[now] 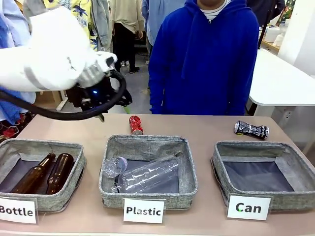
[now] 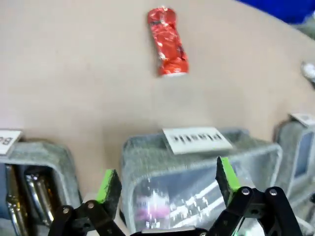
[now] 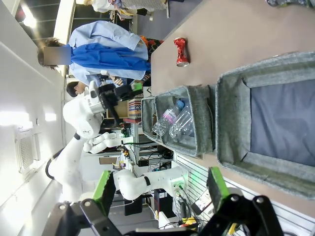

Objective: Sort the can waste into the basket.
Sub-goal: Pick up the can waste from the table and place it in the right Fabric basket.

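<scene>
Can waste (image 2: 167,42) is lying out on the tan surface (image 1: 197,130), outside all three baskets. The crushed red can (image 1: 136,125) is resting just behind the far rim of the middle basket (image 1: 147,142) marked "Plastic". The black can (image 1: 251,129) is lying on its side just behind the far rim of the basket (image 1: 256,146) bearing the white "Can" label (image 1: 248,207), at the robot's right. That basket's dark flat bottom is showing in full. Two clear plastic bottles (image 1: 147,174) are lying in the middle basket, and two brown glass bottles (image 1: 47,172) are leaning in the "Bottle" basket (image 1: 42,145) at the left. The left arm (image 1: 54,54) is reaching in from the left and hanging above the left part of the surface. In its wrist view the left gripper (image 2: 167,179) is hovering with its green-padded fingers (image 2: 109,186) standing wide apart, gripping nothing and framing the "Plastic" basket below, with the red can lying well beyond them. The right gripper (image 3: 160,187) is likewise holding its fingers (image 3: 216,184) spread with nothing between them, looking over the "Can" basket. A person in a blue hooded top (image 1: 204,59) is standing at the far edge of the surface, behind the red can.
</scene>
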Action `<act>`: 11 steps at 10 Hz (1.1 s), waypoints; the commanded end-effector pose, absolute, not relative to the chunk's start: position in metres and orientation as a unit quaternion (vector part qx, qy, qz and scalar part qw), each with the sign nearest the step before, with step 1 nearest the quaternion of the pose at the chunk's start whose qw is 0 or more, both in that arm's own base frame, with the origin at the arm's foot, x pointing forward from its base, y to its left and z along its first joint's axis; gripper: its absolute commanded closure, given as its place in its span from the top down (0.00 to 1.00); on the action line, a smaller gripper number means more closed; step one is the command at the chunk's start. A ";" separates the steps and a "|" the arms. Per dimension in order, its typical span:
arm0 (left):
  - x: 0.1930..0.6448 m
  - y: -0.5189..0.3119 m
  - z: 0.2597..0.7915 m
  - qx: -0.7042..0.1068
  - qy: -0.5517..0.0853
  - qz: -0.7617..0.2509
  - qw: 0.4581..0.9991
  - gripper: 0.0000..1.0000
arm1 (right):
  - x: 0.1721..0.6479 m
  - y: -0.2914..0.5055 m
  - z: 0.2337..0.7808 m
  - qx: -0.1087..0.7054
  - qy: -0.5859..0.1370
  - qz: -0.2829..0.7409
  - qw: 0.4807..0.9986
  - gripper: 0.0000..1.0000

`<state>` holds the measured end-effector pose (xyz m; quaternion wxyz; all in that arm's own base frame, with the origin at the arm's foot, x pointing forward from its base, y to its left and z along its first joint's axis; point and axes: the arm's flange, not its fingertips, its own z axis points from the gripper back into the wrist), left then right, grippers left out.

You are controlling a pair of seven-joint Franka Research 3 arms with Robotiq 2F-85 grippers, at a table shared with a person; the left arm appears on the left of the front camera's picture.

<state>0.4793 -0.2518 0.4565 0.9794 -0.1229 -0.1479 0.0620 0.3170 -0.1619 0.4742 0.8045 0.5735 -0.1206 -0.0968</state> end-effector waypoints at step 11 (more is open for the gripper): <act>0.574 -0.329 0.390 -0.098 -0.200 0.040 0.974 1.00 | 0.317 -0.163 0.475 0.574 -0.128 -0.085 0.804 1.00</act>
